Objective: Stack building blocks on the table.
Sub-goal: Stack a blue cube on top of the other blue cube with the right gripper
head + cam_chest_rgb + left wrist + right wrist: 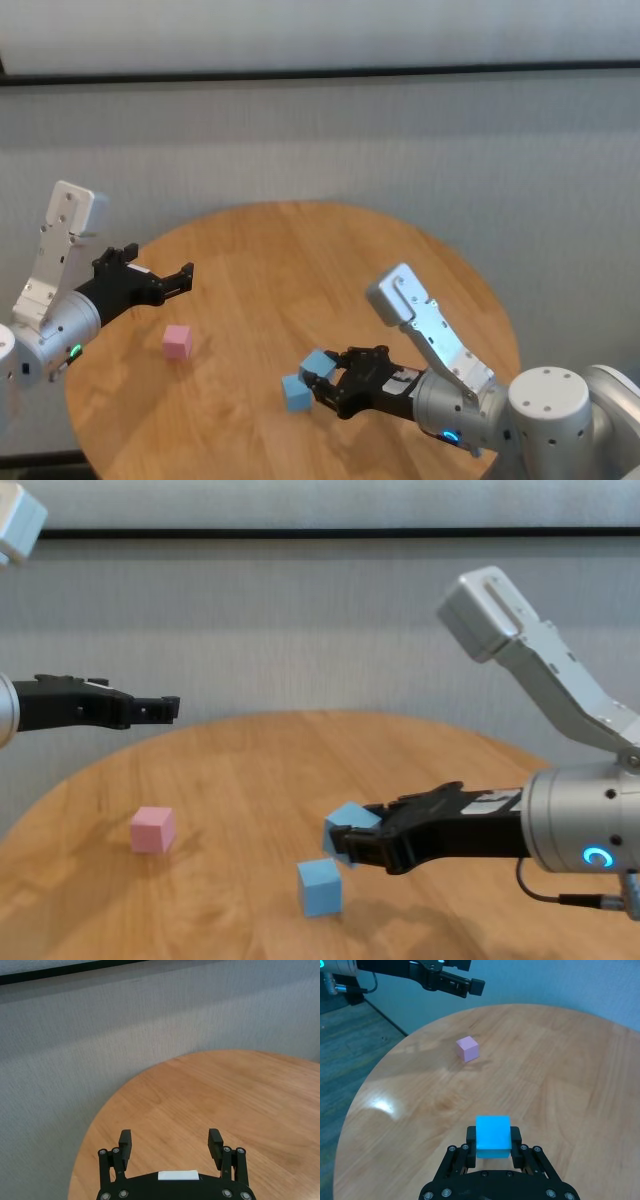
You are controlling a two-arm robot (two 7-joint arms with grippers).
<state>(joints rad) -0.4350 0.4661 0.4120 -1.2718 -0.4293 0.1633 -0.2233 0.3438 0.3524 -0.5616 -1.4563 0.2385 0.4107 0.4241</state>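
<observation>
My right gripper (322, 381) is shut on a light blue block (316, 363) and holds it just above the round wooden table (300, 260). The held block fills the jaws in the right wrist view (493, 1136) and shows in the chest view (345, 826). A second light blue block (296, 393) lies on the table just below and left of it, also in the chest view (320, 886). A pale pink block (177, 342) lies apart to the left, also in the right wrist view (467, 1048). My left gripper (186, 277) is open and empty, above the table's left edge.
A grey wall (320, 150) stands behind the table. The table's far and right parts (400, 260) are bare wood. Grey floor (350, 1045) shows beyond the table's left rim.
</observation>
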